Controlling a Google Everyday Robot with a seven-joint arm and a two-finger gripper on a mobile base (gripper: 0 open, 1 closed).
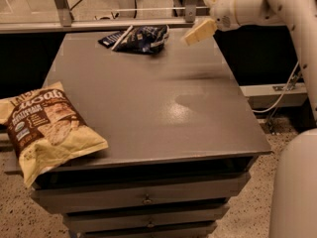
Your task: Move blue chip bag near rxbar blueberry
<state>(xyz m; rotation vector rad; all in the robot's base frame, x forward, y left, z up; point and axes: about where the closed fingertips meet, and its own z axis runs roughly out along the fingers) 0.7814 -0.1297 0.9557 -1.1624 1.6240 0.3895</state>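
The blue chip bag (144,37) lies crumpled at the far edge of the grey table (148,103). The rxbar blueberry (109,38), a small flat dark wrapper, lies right beside the bag's left end, touching or slightly under it. My gripper (199,32) hangs above the table's far right corner, to the right of the bag and clear of it, holding nothing.
A large yellow-and-brown chip bag (42,128) lies on the table's front left corner, overhanging the edge. A metal rail (99,25) runs behind the table. Drawers (146,200) sit below the front edge. My arm (292,14) reaches in from the right.
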